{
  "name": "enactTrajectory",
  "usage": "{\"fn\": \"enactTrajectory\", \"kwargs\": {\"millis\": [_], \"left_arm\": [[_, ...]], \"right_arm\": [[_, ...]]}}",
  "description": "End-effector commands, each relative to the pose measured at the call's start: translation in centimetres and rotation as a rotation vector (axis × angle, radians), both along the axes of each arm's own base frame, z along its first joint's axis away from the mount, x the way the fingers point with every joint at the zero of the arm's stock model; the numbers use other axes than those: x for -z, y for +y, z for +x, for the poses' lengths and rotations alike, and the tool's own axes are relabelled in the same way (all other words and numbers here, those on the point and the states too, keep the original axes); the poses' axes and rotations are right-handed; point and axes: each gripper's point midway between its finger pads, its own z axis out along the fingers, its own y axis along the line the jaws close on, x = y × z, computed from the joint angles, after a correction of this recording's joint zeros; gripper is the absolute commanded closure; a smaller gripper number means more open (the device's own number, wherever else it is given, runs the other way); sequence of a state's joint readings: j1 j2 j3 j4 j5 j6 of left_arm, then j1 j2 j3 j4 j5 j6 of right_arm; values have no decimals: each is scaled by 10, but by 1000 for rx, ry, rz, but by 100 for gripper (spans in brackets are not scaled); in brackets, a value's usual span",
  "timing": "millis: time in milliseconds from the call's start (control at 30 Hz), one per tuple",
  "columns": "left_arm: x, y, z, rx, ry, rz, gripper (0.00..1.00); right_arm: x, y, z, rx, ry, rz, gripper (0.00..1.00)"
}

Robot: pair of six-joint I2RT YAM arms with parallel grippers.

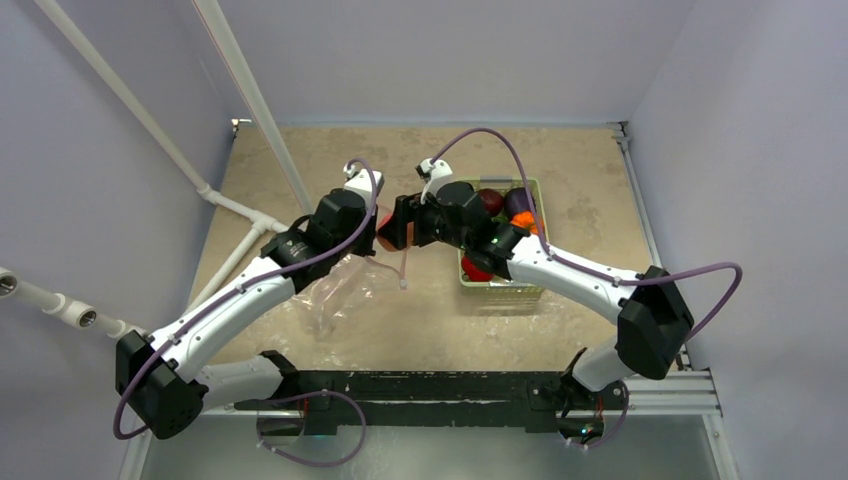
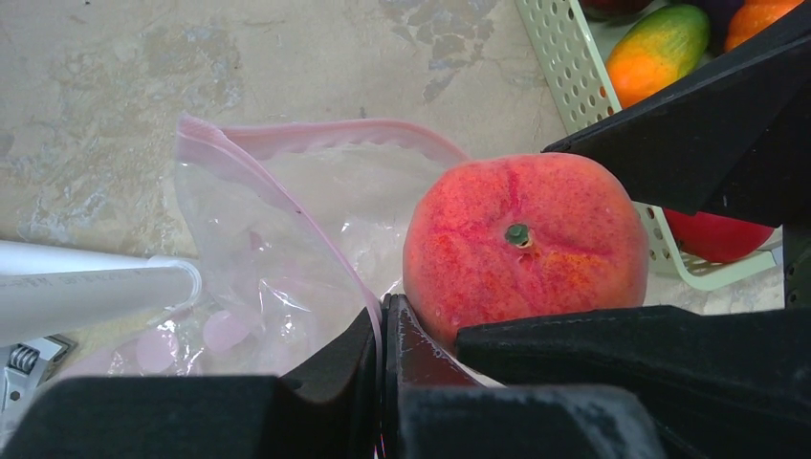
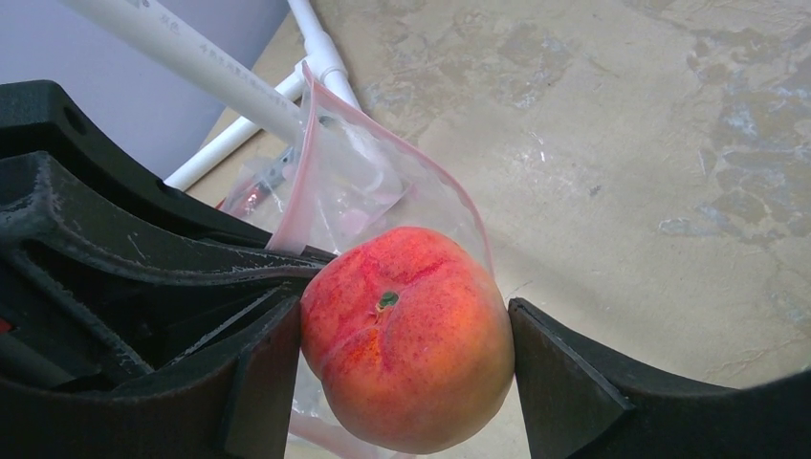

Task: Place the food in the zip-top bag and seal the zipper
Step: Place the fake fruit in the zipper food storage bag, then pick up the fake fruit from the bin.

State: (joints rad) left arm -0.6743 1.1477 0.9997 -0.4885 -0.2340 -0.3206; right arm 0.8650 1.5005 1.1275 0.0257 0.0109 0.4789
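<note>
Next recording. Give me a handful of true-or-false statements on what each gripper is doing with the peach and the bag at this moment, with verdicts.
1. The right gripper is shut on the peach. True.
2. The left gripper is open and clear of the zip-top bag. False: it is shut, pinching the bag's edge at the mouth.
3. The zipper is pressed closed along its whole length. False: the pink strip is parted and the mouth gapes open.
4. The pale green basket has fruits in it. True.
5. The peach lies deep in the bag's bottom. False: it is held at the mouth, in the right gripper.
</note>
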Motion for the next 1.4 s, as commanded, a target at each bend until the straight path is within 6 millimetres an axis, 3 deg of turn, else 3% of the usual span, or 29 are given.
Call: {"fn": "enactTrajectory", "kwargs": {"millis": [0,267,533,700,1000,1167,1367], "left_arm": [[-19,-5,1,24,-57,-50,100],[-29,-9,-3,56,-83,-88,100],[-36,-11,-5,72,-102,-115,100],[-38,-11,-6,72,-108,-118,100],[-40,-9,-6,66,-116,-115,100],[-42,-8,-6,65,-124,-115,100],[-41,-8,-6,65,-120,-111,100]], "right_arm": [[-19,8,1,3,-40,64,24],[-32,6,0,5,-57,83,7],[-50,2,-2,9,-73,102,5],[-65,-17,1,95,-91,104,6],[-55,-70,1,302,-35,-1,9],[-38,-99,-2,438,33,-57,15],[-10,-120,-12,524,132,-123,17]]}}
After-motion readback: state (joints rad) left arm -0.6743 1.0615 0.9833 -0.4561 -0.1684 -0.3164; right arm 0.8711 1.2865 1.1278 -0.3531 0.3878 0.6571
